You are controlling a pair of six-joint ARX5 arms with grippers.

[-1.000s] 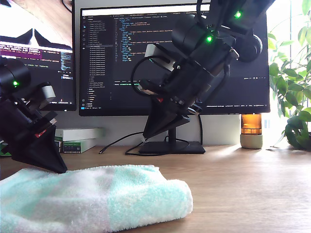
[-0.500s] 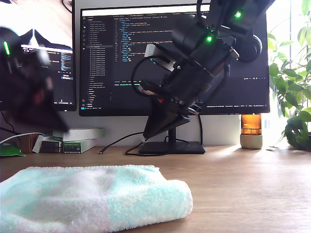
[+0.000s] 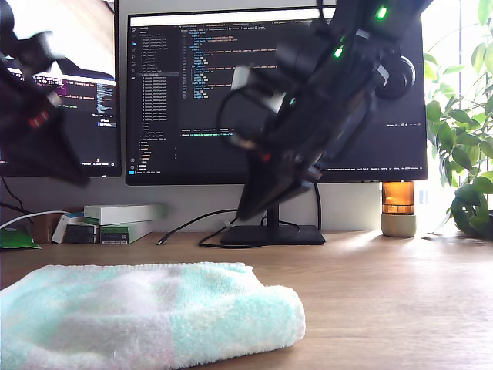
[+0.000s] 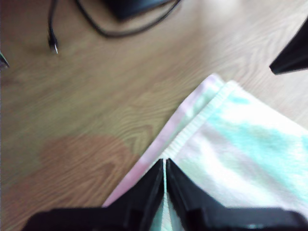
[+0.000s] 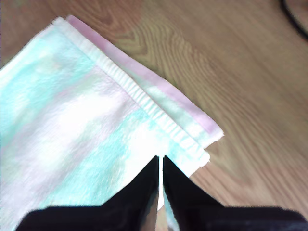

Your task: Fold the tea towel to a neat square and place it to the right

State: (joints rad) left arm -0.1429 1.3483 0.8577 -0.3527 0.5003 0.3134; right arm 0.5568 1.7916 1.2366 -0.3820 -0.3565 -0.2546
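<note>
Tea towel [image 3: 146, 312] folded on desk [image 3: 385, 301], edges stacked; both grippers [image 4: 164, 166] [image 5: 160, 161] clenched empty above.

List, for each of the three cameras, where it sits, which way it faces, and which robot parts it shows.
Exterior view: low at desk level, facing the monitors; tea towel in front, both arms raised.
First wrist view: on my first gripper, looking down at a towel edge.
Second wrist view: on my second gripper, looking down at a towel corner.
All three share the towel.
</note>
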